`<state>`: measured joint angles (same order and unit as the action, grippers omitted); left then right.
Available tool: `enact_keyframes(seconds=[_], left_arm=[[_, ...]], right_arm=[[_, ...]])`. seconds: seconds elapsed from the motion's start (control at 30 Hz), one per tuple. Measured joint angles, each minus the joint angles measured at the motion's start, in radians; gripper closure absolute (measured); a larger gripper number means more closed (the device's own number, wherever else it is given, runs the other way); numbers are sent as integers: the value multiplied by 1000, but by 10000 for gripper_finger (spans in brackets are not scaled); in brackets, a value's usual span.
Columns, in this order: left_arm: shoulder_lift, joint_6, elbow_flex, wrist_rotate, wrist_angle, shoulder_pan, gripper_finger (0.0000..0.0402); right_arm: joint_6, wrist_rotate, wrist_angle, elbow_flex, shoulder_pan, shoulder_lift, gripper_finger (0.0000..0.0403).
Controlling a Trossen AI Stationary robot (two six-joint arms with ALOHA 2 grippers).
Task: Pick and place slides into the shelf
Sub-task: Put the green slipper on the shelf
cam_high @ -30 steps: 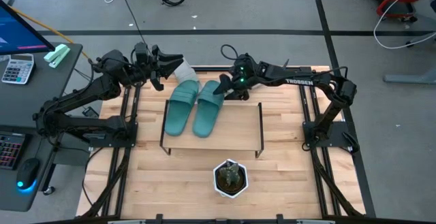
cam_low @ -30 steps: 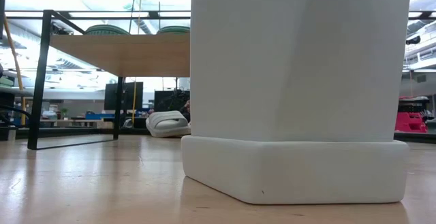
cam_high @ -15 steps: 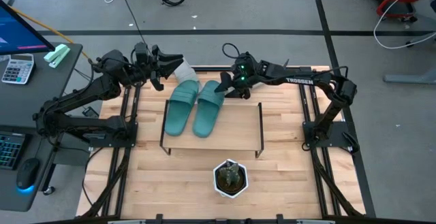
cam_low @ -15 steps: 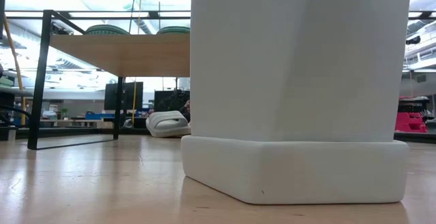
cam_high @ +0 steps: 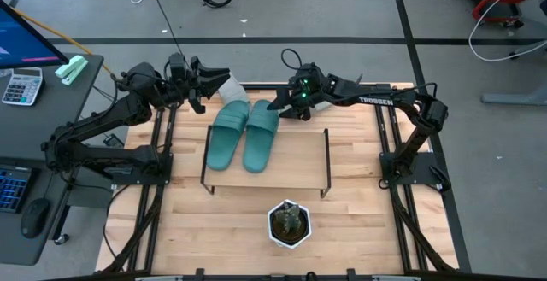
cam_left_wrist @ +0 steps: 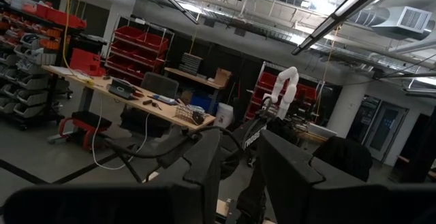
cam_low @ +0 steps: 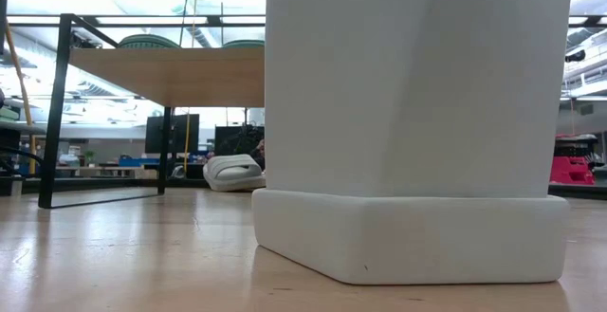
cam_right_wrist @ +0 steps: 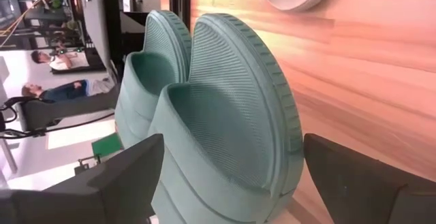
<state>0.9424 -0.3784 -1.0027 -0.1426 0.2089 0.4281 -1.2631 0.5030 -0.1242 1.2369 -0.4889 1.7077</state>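
Note:
Two teal slides (cam_high: 227,134) (cam_high: 261,136) lie side by side, soles down, on the shelf (cam_high: 299,157); the low view shows their tops (cam_low: 149,41) above the shelf board (cam_low: 171,70). My right gripper (cam_high: 278,108) is open at the right teal slide's far end (cam_right_wrist: 225,135), one finger on each side. A light grey slide (cam_high: 233,88) (cam_low: 232,172) lies on the table behind the shelf. My left gripper (cam_high: 214,84) hangs above it, fingers (cam_left_wrist: 204,169) apart with nothing between them. My right gripper comes slanting down from the far right at the right teal slide's far end (cam_right_wrist: 272,115), one finger (cam_right_wrist: 129,169) on each side. I cannot tell whether either finger touches it. The slide lies flat on the shelf board.
A white pot with a small plant (cam_high: 288,221) stands near the table's front edge and fills much of the low view (cam_low: 408,122). The right half of the shelf board is bare. A desk with a keyboard and calculator (cam_high: 21,84) stands left of the table.
My right gripper has tipped a little at the far end of the right teal slide and has shifted a little farther back. The left teal slide lies on the shelf as before; the right one has turned a little, its far end now nearer the left one.

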Motion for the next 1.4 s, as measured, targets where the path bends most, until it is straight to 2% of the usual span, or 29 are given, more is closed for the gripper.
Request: enact_keyframes(seconds=[0.53, 1.07, 1.4], left_arm=[[0, 6, 0, 0, 0, 0, 294], [0, 8, 0, 0, 0, 0, 294], [0, 8, 0, 0, 2, 0, 294]], right_arm=[[19, -30, 26, 0, -1, 0, 45], [33, -3, 45, 0, 14, 0, 45], [33, 4, 97, 0, 15, 0, 24]])
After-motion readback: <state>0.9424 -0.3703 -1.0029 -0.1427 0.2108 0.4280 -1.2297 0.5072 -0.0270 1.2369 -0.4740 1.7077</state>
